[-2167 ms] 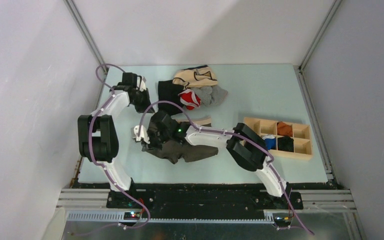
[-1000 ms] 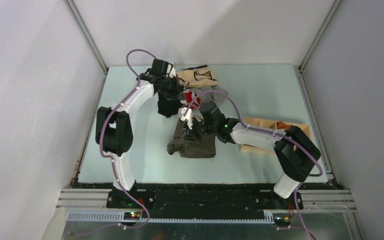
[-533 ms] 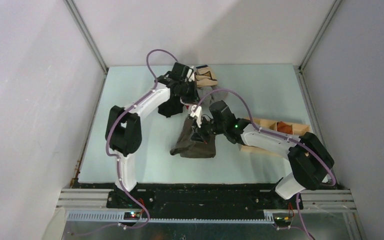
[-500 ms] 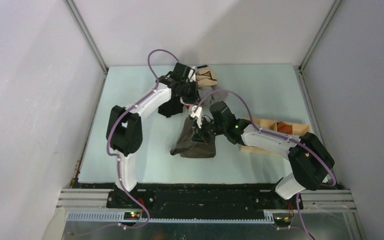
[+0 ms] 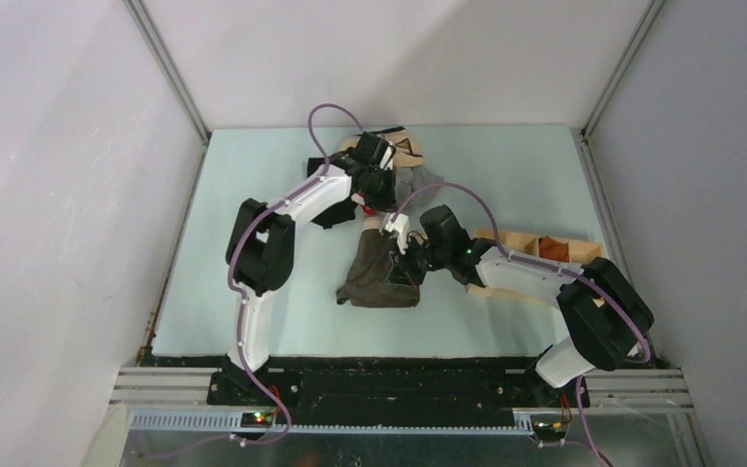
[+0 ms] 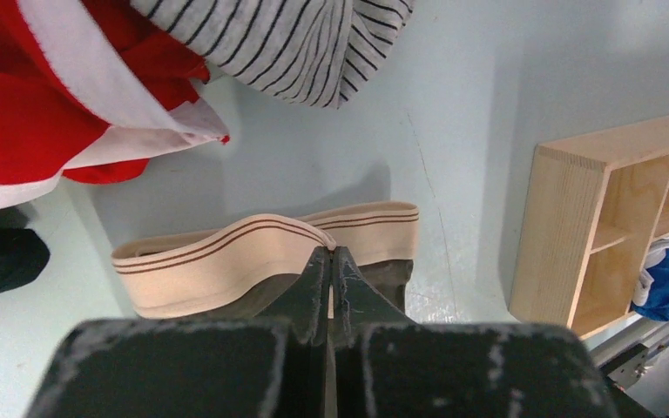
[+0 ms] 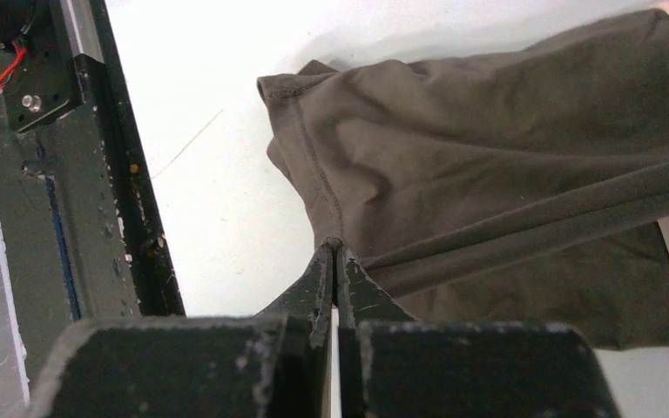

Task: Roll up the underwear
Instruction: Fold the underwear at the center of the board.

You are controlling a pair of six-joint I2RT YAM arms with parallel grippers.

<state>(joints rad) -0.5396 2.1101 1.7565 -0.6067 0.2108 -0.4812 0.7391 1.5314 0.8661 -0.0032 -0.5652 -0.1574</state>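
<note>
The underwear is dark olive-brown and lies bunched mid-table, its cream waistband at the far end. My left gripper is shut on the top edge of that waistband and pinches it up into a peak; in the top view it sits just beyond the garment. My right gripper is shut on a fold of the olive fabric at a seam; in the top view it is over the garment's right side.
A clothes pile lies behind: a red and white garment, a grey striped one, a black one and a beige one with dark trim. A wooden compartment box stands at right, partly under my right arm.
My left arm swung right across the back of the table and closed on the waistband. My right arm drew the underwear's left side over to the right.
</note>
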